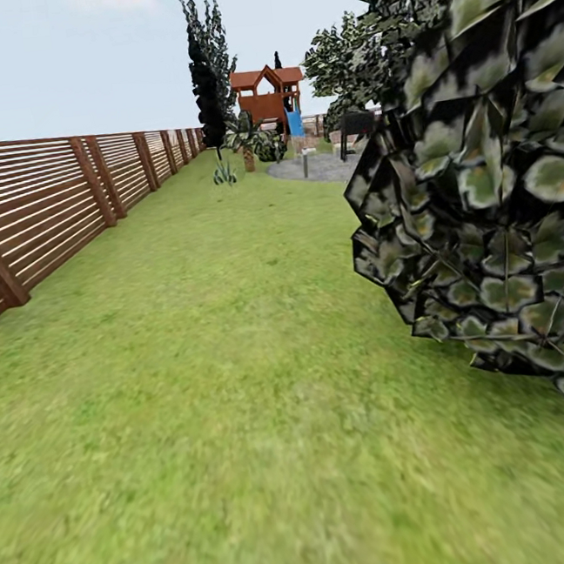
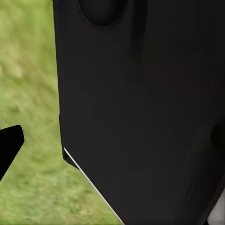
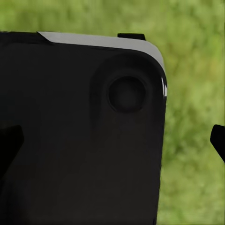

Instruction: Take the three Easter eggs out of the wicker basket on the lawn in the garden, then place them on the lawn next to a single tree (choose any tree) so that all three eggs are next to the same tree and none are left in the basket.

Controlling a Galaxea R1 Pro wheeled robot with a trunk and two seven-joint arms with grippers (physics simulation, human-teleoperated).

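The Easter eggs and the wicker basket are out of view. The lawn [image 1: 207,396] stretches ahead as short mottled green grass. Dark angular foliage mottled green-white, a tree's crown [image 1: 480,172], hangs close at the right; its trunk is hidden. In the left wrist view one black fingertip [image 2: 10,145] shows at the edge over grass, beside a black part of the robot's body [image 2: 140,112]. In the right wrist view two fingertips [image 3: 218,140] stand far apart, with nothing between them but a black body panel [image 3: 84,140] behind.
A brown slatted fence [image 1: 38,213] runs along the left side. Far ahead stand a tall dark narrow tree [image 1: 205,80], a red-brown play tower [image 1: 268,99], a small palm [image 1: 247,146], a grey paved patch [image 1: 313,169] and another leafy tree [image 1: 345,64].
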